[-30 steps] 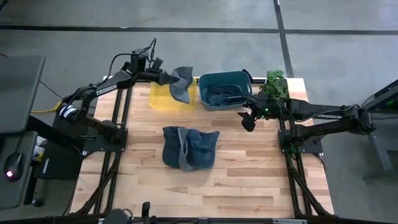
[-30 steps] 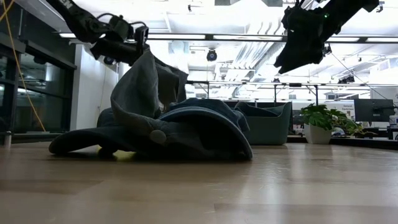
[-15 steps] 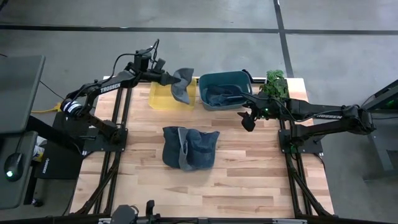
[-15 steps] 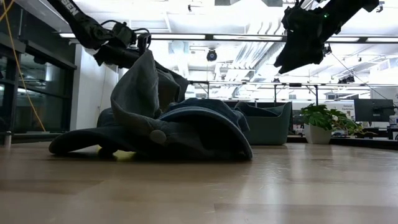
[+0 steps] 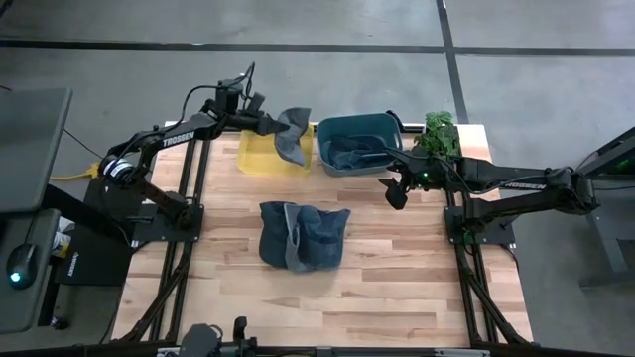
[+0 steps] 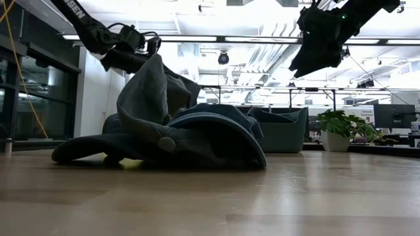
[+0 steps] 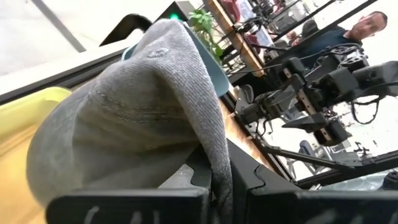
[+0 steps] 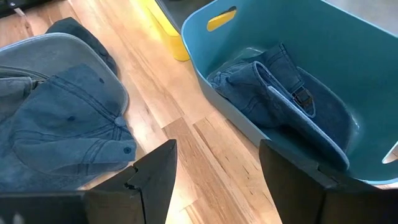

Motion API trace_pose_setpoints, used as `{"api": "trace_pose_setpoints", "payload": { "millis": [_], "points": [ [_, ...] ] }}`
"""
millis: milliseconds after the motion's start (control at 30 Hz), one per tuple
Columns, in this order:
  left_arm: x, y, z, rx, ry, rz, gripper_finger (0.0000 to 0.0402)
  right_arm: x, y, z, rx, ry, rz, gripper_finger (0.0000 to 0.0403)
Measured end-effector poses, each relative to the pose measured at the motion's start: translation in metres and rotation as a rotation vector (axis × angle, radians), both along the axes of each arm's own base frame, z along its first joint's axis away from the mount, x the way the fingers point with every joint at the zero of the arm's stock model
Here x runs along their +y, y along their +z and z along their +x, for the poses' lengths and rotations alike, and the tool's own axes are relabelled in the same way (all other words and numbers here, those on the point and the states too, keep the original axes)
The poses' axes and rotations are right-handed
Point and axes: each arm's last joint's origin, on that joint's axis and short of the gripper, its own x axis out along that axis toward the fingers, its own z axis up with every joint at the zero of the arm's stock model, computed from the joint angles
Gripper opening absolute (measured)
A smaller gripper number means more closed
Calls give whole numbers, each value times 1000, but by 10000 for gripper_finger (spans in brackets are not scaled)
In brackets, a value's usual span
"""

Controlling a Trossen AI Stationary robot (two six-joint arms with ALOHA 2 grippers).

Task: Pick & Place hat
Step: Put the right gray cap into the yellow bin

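Two arms are showing – the left gripper (image 5: 270,126) is pinching a limp grey denim hat (image 5: 289,137), dangling it over the yellow plastic bin (image 5: 254,157). The right gripper (image 5: 395,190), fingers wide apart w/ nothing between, is hovering beside the teal plastic tub (image 5: 389,127).

left gripper (image 5: 268,125) | carried grey hat (image 5: 289,137) slightly farther over yellow bin (image 5: 260,159)

From my station I see grey concrete floor (image 5: 327,25) crossed by dark seams around the wooden surface (image 5: 397,268). Level across it, bright ceiling strip lights (image 6: 223,39), glazing (image 6: 20,98) at nine o'clock, a monitor (image 6: 397,117) at three.
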Motion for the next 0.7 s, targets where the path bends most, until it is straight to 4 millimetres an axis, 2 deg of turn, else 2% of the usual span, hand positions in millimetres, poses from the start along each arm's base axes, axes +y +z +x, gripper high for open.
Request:
{"api": "trace_pose_setpoints", "payload": {
  "millis": [700],
  "points": [
    [-6, -30, -13, 379, 216, -60, 9, 0, 0, 0, 1, 0, 0, 222]
  ]
}}
